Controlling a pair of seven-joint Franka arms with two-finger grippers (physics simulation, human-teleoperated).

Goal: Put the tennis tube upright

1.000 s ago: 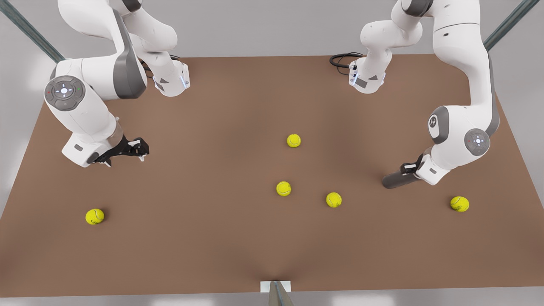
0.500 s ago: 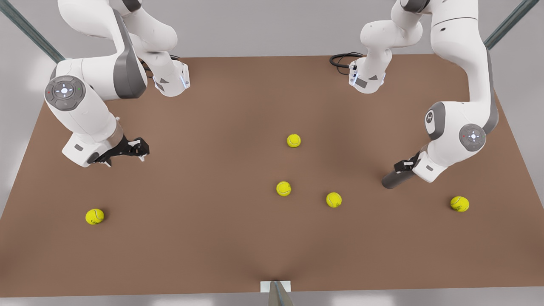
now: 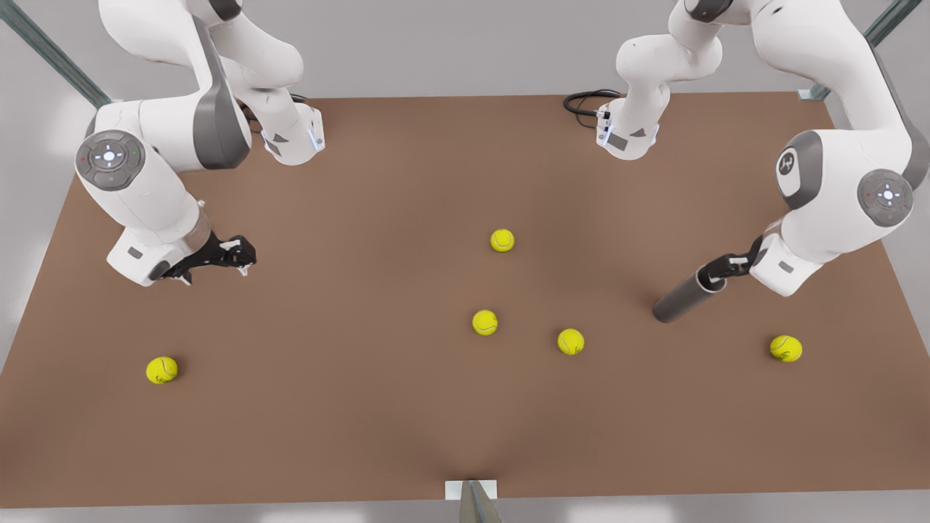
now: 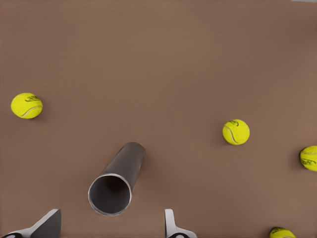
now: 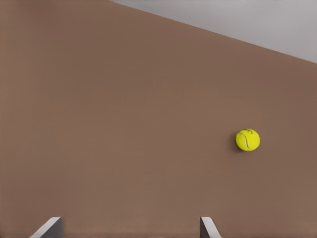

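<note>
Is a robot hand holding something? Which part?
Nothing is held. The left gripper is open around the tennis tube's hollow end, gaps both sides. The right gripper waits open.

**Readable markings: almost none**

No words, numbers or brand names can be read anywhere. The one sign is a small white round emblem (image 3: 787,164) on the grey joint cap of the arm at the front view's right; its figure is too small to make out as letters. The grey round caps on both arms carry a white cross-shaped mark with small dots, one on the arm at the front view's left (image 3: 109,155) and one at the right (image 3: 887,195), not lettering. The tennis balls (image 4: 236,132) show only curved seam lines and dark smudges, illegible
</note>
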